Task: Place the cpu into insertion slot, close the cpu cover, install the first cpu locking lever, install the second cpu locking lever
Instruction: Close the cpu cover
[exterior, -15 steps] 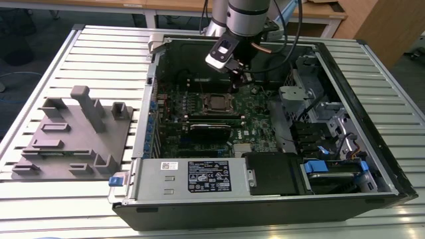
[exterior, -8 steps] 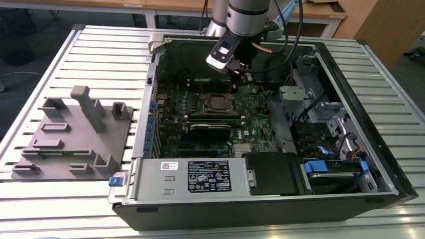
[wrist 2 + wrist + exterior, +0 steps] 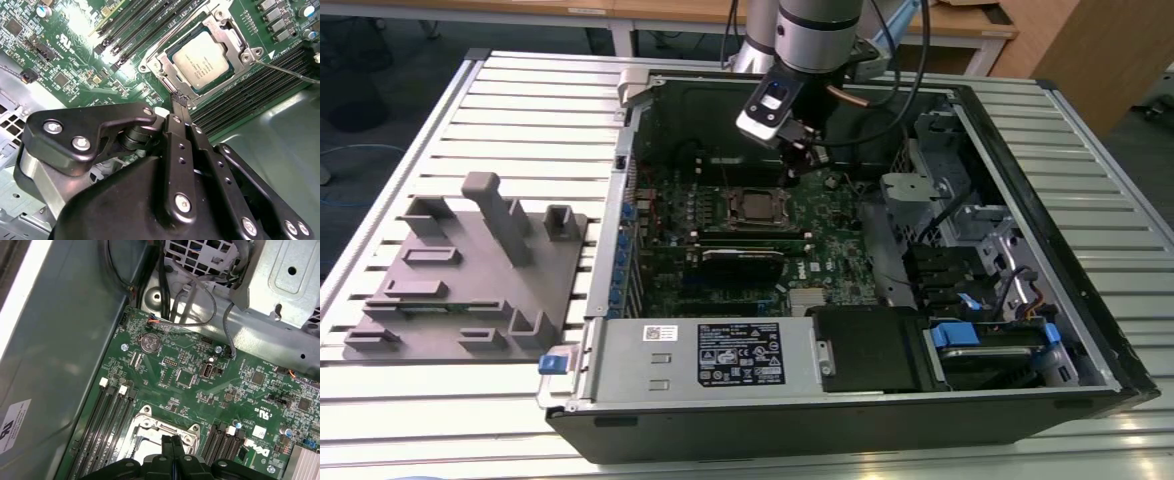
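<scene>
Counts: 1 arm, 1 gripper with 2 fingers, 1 cpu, 1 slot, 1 cover, 1 case, 1 grey fixture

Gripper clenched: in both wrist views the two fingers lie pressed together, and nothing shows between them. The tips stand at the cover's edge, on the side of the slot nearest the tool. Touching or just clear: cannot tell

Cpu sits in the slot just ahead of the tips, silver top up. Cover lies flat around it, and the chip shows through the cut-out

Second wrist view: cpu top and cover frame seen plainly. 1 thin wire lever runs out from the cover's far corner over long black slots. More such slots lie on the other side of the slot; number unclear

First wrist view: green board beyond the gripper, with 1 coin cell, a bundle of cables and a pale metal cage past the board's edge

Exterior view: the arm comes down into the open case, gripper over the board beside the slot. 1 black card lies just past the slot from the gripper. 1 labelled metal box fills the case end well away from the tool

Surface: slatted metal table. The case lies on its side on it, and the fixture stands apart from the case at the exterior view's left

Room: wooden desks behind the table, dark floor below them
</scene>
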{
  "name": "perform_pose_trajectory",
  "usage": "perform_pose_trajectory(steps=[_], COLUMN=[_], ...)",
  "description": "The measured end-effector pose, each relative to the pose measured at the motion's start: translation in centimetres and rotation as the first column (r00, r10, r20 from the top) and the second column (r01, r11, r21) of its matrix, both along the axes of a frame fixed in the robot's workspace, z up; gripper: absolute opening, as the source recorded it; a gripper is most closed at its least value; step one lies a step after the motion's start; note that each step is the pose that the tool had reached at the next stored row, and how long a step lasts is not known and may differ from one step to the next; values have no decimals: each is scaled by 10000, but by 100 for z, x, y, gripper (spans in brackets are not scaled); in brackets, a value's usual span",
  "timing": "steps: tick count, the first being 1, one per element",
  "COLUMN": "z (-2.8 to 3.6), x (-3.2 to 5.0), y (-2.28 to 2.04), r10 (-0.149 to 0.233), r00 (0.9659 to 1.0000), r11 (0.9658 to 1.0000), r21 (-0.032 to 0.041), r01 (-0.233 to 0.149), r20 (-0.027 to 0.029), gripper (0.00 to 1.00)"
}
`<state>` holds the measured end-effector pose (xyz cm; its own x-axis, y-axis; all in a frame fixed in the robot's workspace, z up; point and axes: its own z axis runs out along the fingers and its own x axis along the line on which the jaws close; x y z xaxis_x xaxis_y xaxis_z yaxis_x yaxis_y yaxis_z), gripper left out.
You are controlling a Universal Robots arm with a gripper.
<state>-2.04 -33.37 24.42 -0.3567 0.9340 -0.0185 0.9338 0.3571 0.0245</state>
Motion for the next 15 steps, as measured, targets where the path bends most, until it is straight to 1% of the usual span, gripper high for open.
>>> perform_pose_trajectory(steps=[8,15], z=[0,0], x=[0,0], y=[0,0], r10=[276,521], r00=[9996,9986], r11=[9996,9986], r21=[0,0], r01=[-276,-521], r20=[0,0], gripper=[10,10])
